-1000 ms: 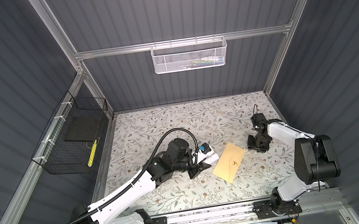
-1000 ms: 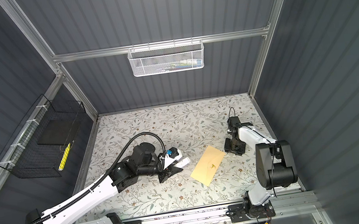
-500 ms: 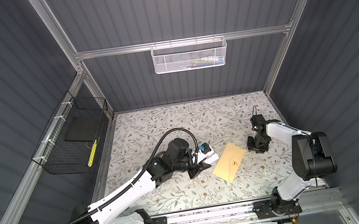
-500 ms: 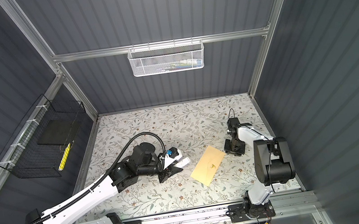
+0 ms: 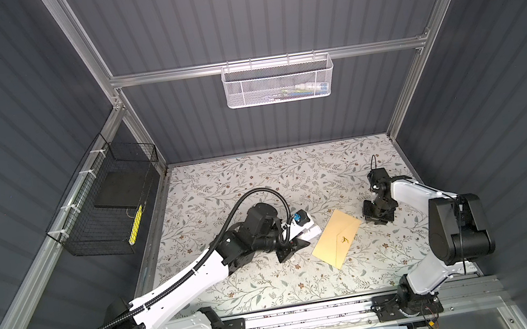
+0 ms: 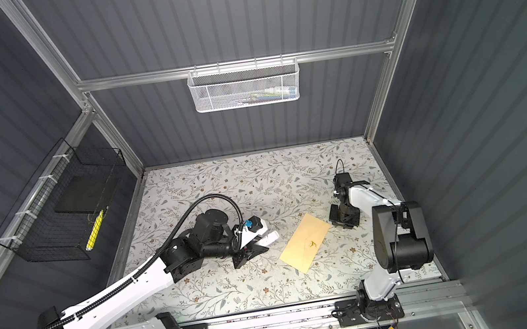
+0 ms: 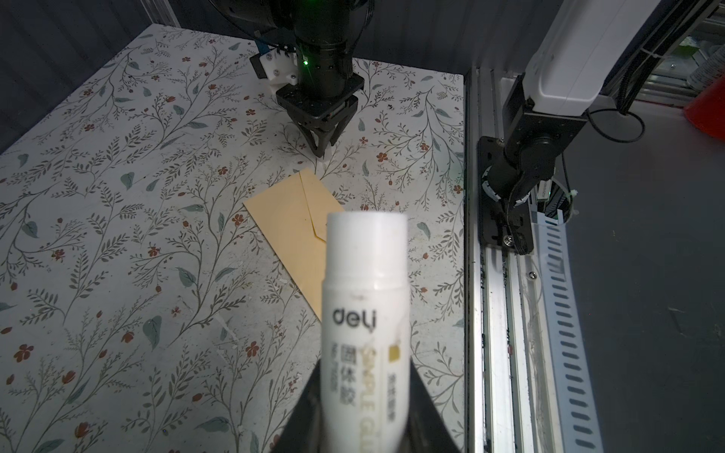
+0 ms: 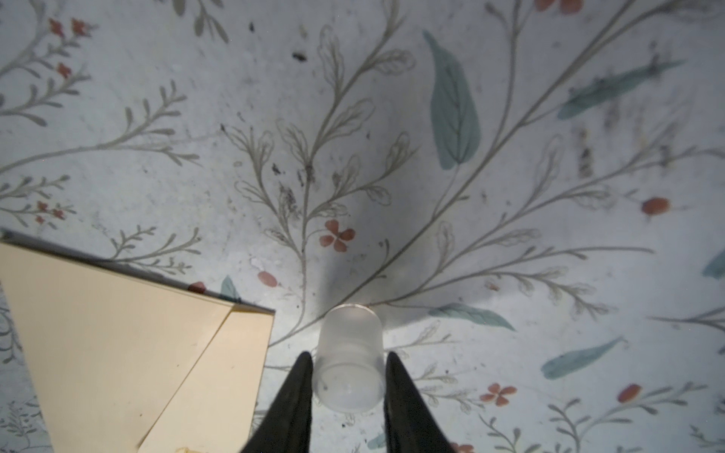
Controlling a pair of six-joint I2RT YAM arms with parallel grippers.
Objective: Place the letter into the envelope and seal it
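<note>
left pincer (image 7: pixel 363 376) clamped on glue stick (image 7: pixel 367 274); right pincer (image 8: pixel 348 356) flanks cap (image 8: pixel 349 368), grip unclear

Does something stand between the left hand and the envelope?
Nothing visible does. The left hand, holding a glue stick, faces the envelope with only table between. The right hand, around a cap, stands beyond the envelope's far corner.

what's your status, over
Left gripper shut on glue stick. Right gripper flanks cap, grip unclear. Envelope flat, flap down; letter not seen. Nothing on envelope.
</note>
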